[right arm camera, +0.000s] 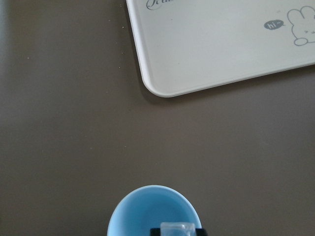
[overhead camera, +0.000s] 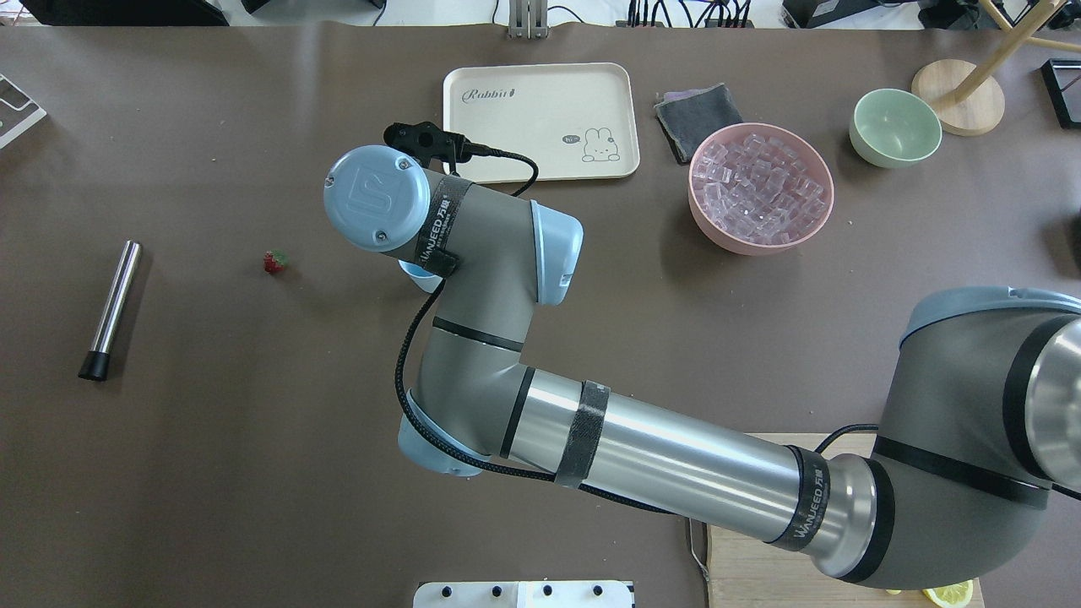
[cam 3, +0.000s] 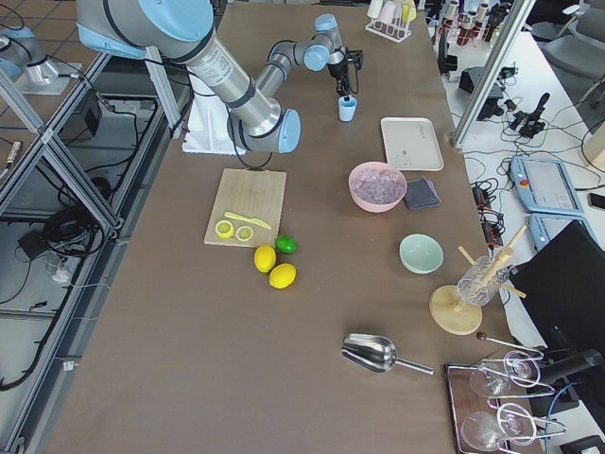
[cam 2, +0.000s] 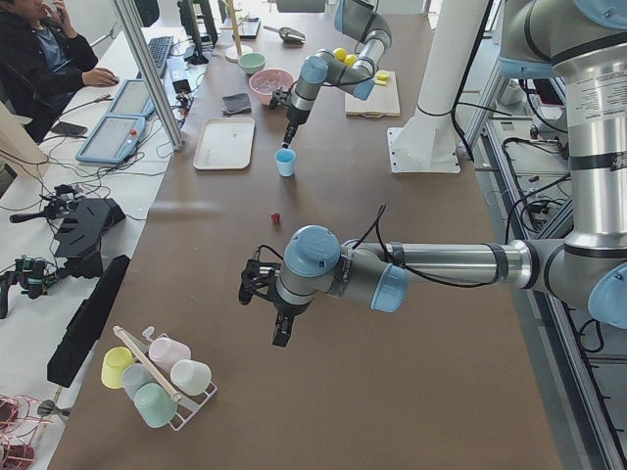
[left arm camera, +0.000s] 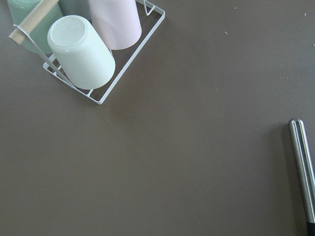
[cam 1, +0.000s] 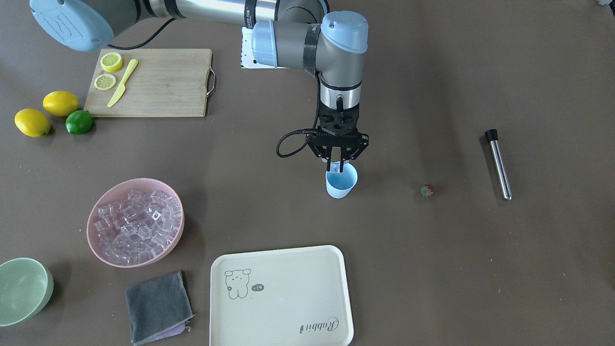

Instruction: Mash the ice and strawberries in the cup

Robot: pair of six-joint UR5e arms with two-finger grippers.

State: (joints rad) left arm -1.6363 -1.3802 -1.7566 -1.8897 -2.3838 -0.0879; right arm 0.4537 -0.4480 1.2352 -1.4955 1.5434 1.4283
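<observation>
My right gripper (cam 1: pixel 335 166) hangs straight down over the light blue cup (cam 1: pixel 341 182), fingertips at its rim. It is shut on one clear ice cube (right arm camera: pixel 178 228), seen just above the cup's mouth (right arm camera: pixel 152 211) in the right wrist view. The rest of the ice (cam 1: pixel 137 223) fills the pink bowl (cam 1: pixel 169 192). The tiny red strawberry (cam 1: pixel 426 191) lies on the table apart from the cup. My left gripper (cam 2: pixel 281 331) shows only in the exterior left view, above bare table; it is wide open.
A steel muddler (cam 1: pixel 498 163) lies beyond the strawberry and shows in the left wrist view (left arm camera: pixel 302 172). A cream tray (cam 1: pixel 281 295), grey cloth (cam 1: pixel 158 305), pale green bowl (cam 1: pixel 24 288), cutting board (cam 1: pixel 153 84) with lemon slices, lemons and a lime surround the area. A cup rack (left arm camera: pixel 93 49) stands near the left arm.
</observation>
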